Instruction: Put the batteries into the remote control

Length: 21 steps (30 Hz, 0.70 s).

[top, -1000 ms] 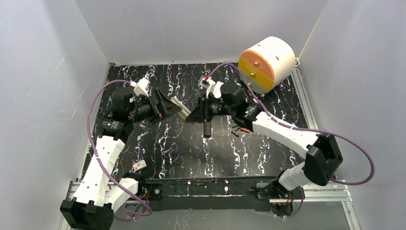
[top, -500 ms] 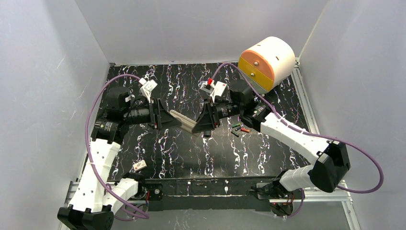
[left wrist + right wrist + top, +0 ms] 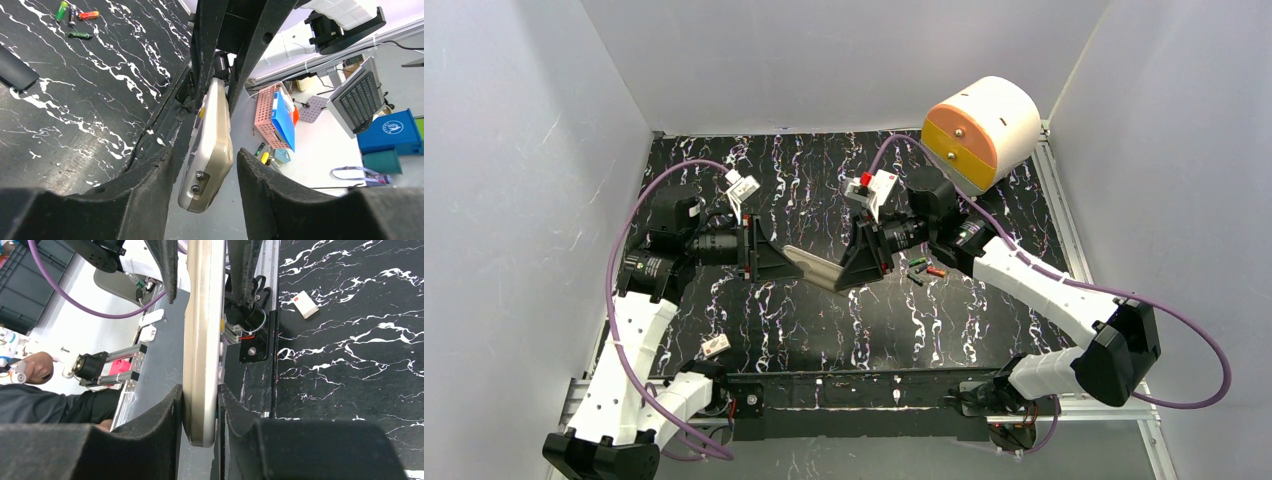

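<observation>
The remote control [image 3: 812, 266] hangs edge-on above the mat between both grippers. My right gripper [image 3: 839, 278] is shut on its right end; in the right wrist view both pads press the remote control [image 3: 202, 340] inside the right gripper [image 3: 200, 390]. My left gripper [image 3: 792, 262] straddles the other end. In the left wrist view the remote control [image 3: 212, 145] sits between the fingers of the left gripper [image 3: 204, 152], with a gap on each side. Several batteries [image 3: 921, 268], green, red and dark, lie loose on the mat right of the grippers; the left wrist view also shows the batteries [image 3: 75, 17].
A white box with a red mark [image 3: 715, 346] lies near the front left edge, and the right wrist view shows this white box [image 3: 305, 304] too. A long black bar [image 3: 15, 70] lies on the mat. A big orange-and-white drum [image 3: 979, 130] stands at the back right.
My left jaws have narrowed from wide open and now sit round the remote's left end. The right arm has swung the remote higher and nearer while holding it.
</observation>
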{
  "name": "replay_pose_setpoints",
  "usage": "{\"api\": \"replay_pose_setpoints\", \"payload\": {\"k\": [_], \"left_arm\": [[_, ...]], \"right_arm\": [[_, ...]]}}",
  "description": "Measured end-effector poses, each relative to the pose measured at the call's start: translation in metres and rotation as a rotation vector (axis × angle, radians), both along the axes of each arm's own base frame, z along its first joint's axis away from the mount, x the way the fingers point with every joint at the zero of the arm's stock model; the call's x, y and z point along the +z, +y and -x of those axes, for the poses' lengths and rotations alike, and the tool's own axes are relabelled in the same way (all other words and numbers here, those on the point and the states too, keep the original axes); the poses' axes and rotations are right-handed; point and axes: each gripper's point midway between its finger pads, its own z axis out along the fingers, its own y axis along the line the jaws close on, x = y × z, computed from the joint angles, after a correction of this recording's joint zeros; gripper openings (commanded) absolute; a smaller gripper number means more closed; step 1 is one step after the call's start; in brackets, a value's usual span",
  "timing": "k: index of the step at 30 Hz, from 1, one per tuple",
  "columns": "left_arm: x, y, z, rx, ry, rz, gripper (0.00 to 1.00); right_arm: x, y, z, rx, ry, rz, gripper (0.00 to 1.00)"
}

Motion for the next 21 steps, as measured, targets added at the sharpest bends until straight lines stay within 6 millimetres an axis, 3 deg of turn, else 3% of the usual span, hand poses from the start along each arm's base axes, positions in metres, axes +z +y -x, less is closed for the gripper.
{"api": "replay_pose_setpoints", "payload": {"k": [4, 11, 21], "left_arm": [[0.0, -0.002, 0.002, -0.014, 0.003, 0.005, 0.54], [-0.006, -0.005, 0.002, -0.04, 0.016, 0.003, 0.4], [-0.015, -0.012, 0.011, -0.098, 0.007, -0.005, 0.34]], "right_arm": [[-0.005, -0.001, 0.002, 0.018, 0.008, 0.014, 0.08], [-0.018, -0.001, 0.004, 0.041, 0.039, 0.05, 0.08], [-0.017, -0.004, 0.008, 0.067, 0.051, 0.048, 0.08]]}}
